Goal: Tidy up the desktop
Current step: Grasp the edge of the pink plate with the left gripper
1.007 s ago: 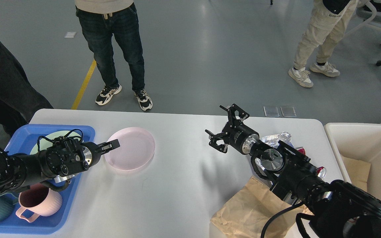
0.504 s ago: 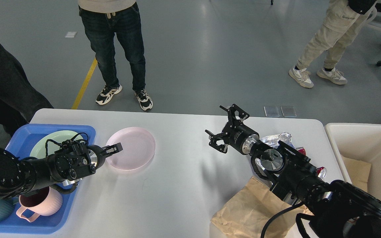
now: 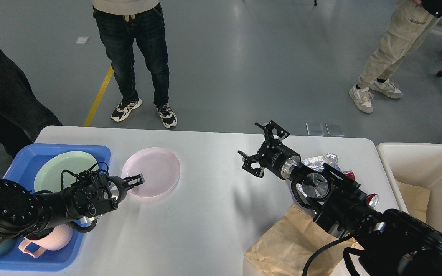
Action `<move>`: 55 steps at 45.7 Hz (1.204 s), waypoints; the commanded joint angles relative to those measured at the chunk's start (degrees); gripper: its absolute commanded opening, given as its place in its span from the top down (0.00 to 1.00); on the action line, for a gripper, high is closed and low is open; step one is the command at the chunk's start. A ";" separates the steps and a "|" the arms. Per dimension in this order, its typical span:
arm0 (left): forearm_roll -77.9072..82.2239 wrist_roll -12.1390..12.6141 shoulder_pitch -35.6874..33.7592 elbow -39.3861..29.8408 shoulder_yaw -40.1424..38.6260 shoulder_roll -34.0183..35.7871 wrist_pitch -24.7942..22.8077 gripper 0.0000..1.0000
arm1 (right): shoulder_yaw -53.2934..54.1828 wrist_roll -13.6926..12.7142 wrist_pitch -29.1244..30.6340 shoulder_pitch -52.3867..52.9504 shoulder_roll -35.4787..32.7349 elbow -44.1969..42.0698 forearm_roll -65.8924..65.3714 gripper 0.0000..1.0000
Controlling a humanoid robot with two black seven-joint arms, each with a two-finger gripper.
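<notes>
The desktop (image 3: 213, 214) is a glossy white table top. A pink plate (image 3: 155, 168) lies on it left of centre. My left gripper (image 3: 136, 180) is at the plate's near-left rim, its fingertips over the edge. It is small and dark, so I cannot tell whether it grips the rim. My right gripper (image 3: 260, 148) is open and empty, with fingers spread, and hovers above the middle of the desktop.
A blue tray (image 3: 21, 159) at the left holds a green plate (image 3: 58, 168), a pink mug (image 3: 54, 239) and a blue-grey mug (image 3: 0, 248). Crumpled foil (image 3: 320, 158) and a brown paper bag (image 3: 282, 245) lie under my right arm. A cream bin (image 3: 420, 161) stands at the right. People stand beyond the far edge.
My left arm has lowered and its gripper has moved slightly further over the pink plate's left rim. The plate and my right arm have not moved.
</notes>
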 commanded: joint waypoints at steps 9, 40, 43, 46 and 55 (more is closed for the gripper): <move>0.92 0.30 0.10 0.10 0.02 -0.06 0.03 0.47 | 0.00 0.00 0.00 -0.01 0.00 0.00 -0.03 0.00; 1.45 -0.14 0.18 0.01 0.10 0.11 -0.50 0.99 | 0.00 0.00 0.00 -0.01 0.00 0.00 0.06 0.00; 1.89 -0.40 0.10 -0.08 0.02 0.20 -0.50 1.00 | 0.00 0.00 0.00 -0.01 0.00 0.00 -0.03 0.00; 1.98 -0.75 -0.08 -0.34 -0.07 0.29 -0.50 1.00 | 0.00 0.00 0.00 0.08 0.00 0.00 -0.03 0.00; 2.24 -1.46 -0.87 -2.10 -0.07 0.47 -0.67 1.00 | 0.00 0.00 0.00 -0.01 0.00 0.00 -0.03 0.00</move>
